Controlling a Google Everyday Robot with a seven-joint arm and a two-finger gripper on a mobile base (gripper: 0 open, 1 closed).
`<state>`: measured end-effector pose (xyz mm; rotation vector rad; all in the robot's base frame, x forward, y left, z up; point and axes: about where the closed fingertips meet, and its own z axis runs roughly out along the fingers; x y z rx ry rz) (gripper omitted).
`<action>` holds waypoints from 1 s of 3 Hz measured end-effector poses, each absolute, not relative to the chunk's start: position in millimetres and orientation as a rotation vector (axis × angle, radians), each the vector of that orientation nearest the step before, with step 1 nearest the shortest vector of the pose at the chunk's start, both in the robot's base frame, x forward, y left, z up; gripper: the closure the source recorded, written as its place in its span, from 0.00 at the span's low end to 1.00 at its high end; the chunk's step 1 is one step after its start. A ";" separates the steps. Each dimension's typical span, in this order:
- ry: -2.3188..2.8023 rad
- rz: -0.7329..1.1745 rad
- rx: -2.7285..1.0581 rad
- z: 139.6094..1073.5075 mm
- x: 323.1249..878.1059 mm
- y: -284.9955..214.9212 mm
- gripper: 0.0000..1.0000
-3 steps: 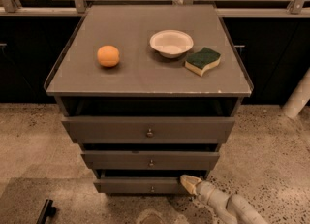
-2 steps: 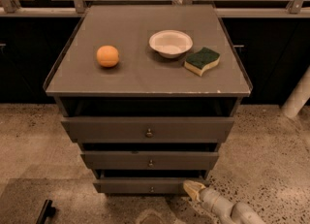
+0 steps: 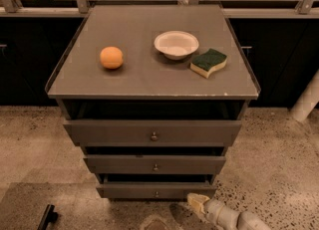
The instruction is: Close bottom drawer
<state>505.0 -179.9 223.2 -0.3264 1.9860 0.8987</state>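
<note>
The bottom drawer (image 3: 155, 190) is the lowest, slimmest dark grey front of the cabinet, with a small round knob (image 3: 156, 193). It stands slightly pulled out, with a dark gap above it. My gripper (image 3: 195, 202) comes in from the lower right on a pale arm (image 3: 232, 217). Its tip is low, just in front of the drawer's right end, close to the floor.
The middle drawer (image 3: 155, 164) and top drawer (image 3: 152, 132) also stand slightly out. On the cabinet top (image 3: 134, 82) sit an orange (image 3: 111, 57), a white bowl (image 3: 176, 44) and a green-and-yellow sponge (image 3: 209, 62). A white post (image 3: 305, 99) stands at right. A dark object (image 3: 48, 217) lies at lower left.
My gripper has drawn back and down, away from the bottom drawer's right end. The drawers look unchanged.
</note>
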 end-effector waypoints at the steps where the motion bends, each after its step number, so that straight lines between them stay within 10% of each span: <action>1: 2.038 0.911 -0.318 207.6 513.7 -175.3 1.00; 3: 2.134 0.871 -0.287 188.1 548.1 -174.5 1.00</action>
